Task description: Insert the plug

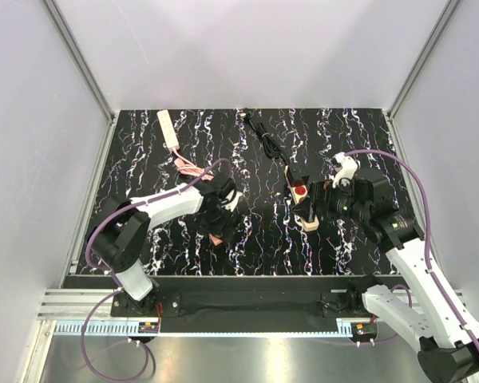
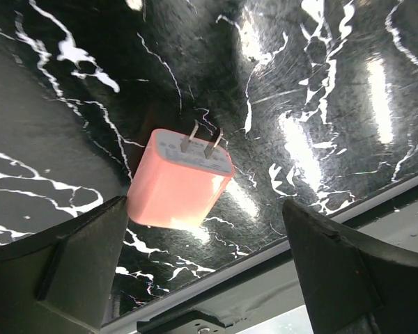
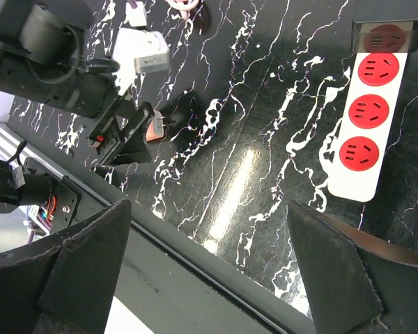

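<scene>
A pink plug adapter [image 2: 180, 182] lies on the black marble table with its two prongs [image 2: 202, 142] pointing away; it also shows in the top view [image 1: 216, 238] and the right wrist view [image 3: 153, 125]. My left gripper [image 2: 203, 268] is open and hovers just above it, the plug sitting near the left finger [image 2: 70, 257]; in the top view the gripper [image 1: 215, 227] is over the plug. A white power strip with red sockets [image 1: 302, 204] lies mid-table, also in the right wrist view [image 3: 368, 125]. My right gripper [image 3: 209, 278] is open and empty, high above the strip [image 1: 318, 203].
A cream power strip [image 1: 169, 128] with a pink cable [image 1: 188, 167] lies at the back left. A black cord [image 1: 265, 137] runs from the red-socket strip to the back edge. The table's front rail [image 2: 265, 254] is close below the left gripper.
</scene>
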Action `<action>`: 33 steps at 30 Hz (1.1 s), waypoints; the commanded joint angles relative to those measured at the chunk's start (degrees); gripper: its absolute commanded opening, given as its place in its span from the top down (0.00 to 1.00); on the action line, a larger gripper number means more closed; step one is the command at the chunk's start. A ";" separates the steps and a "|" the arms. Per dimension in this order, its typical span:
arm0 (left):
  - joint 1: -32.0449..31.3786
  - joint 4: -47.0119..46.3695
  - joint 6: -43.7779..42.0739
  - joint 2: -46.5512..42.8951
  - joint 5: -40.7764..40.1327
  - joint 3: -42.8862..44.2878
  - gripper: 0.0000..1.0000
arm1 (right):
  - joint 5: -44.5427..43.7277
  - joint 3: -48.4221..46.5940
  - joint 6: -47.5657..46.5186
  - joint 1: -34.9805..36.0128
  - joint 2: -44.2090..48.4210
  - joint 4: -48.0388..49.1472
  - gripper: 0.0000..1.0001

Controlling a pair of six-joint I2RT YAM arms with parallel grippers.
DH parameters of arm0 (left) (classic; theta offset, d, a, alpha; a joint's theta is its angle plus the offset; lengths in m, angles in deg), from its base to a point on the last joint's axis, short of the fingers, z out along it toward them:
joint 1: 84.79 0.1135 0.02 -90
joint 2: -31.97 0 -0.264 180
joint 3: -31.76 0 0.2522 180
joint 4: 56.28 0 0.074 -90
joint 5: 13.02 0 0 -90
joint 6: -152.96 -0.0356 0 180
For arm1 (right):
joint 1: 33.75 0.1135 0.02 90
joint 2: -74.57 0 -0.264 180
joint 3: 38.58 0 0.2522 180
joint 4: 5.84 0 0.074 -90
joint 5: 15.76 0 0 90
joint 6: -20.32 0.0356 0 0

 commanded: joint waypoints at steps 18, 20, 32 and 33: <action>-3.51 3.58 -1.52 6.62 -9.52 7.11 0.16 | 0.17 0.02 -0.13 0.38 1.96 -0.21 0.00; -3.51 3.67 -1.60 7.24 -10.14 7.73 0.17 | 0.16 0.11 -0.39 0.38 1.79 -0.21 0.00; -3.69 4.90 -1.44 9.53 -8.49 10.98 0.80 | -0.54 0.37 -0.57 0.38 0.91 0.05 0.00; -3.69 4.82 -0.99 8.57 -7.43 11.42 0.84 | -1.06 0.72 -0.30 0.38 0.64 0.23 0.00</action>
